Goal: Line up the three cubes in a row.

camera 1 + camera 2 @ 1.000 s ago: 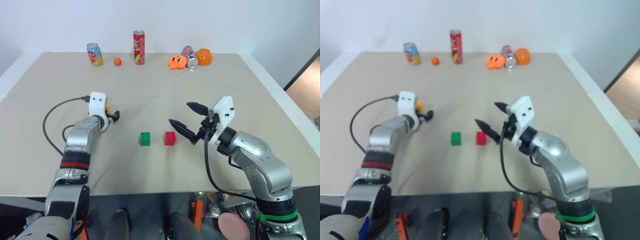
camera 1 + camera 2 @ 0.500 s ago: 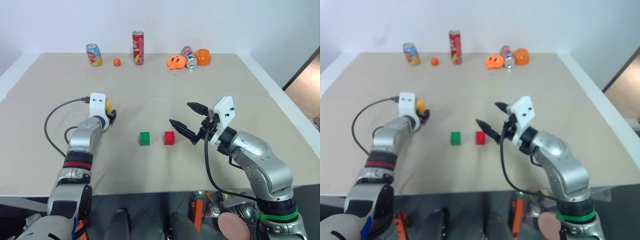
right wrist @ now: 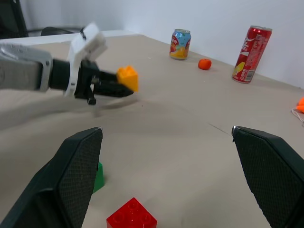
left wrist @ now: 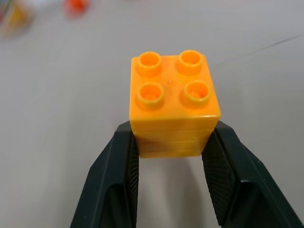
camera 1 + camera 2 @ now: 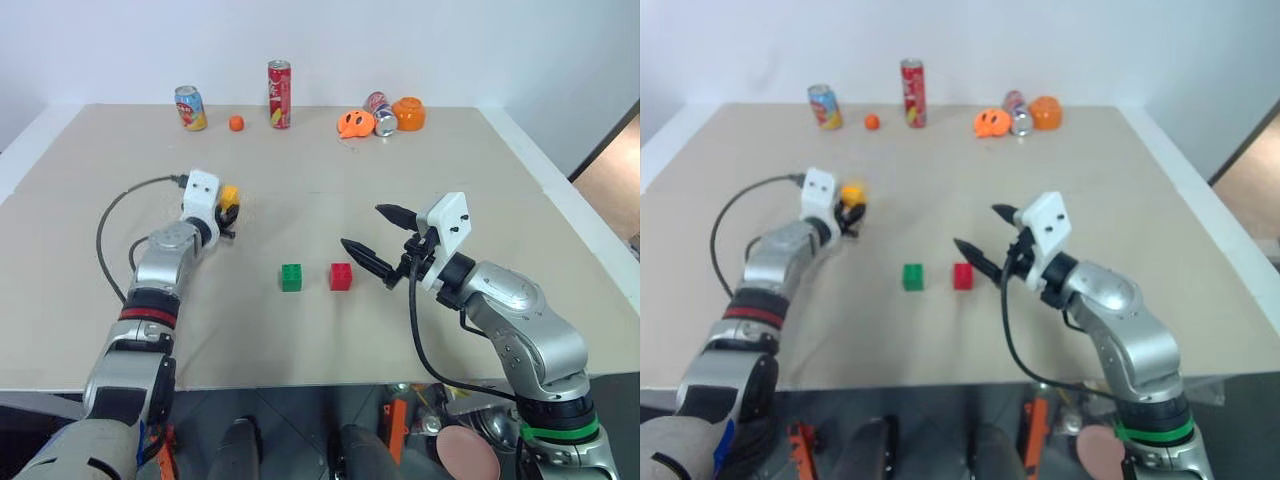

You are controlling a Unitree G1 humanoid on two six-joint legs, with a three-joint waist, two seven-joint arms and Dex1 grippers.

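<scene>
The yellow cube is clamped between the two black fingers of my left gripper, which holds it lifted clear of the table at the left; it also appears in the right wrist view as the yellow cube. On the table's middle the green cube and the red cube sit side by side with a small gap between them. My right gripper hovers open just right of the red cube, nothing between its fingers.
Along the far edge stand a short can, a small orange ball and a tall red can. Further right lie an orange toy, a tipped can and an orange bowl. The beige table ends near me.
My left gripper closed on the yellow cube, then lifted it off the table and turned it toward the right. The right arm and the green and red cubes stayed where they were.
</scene>
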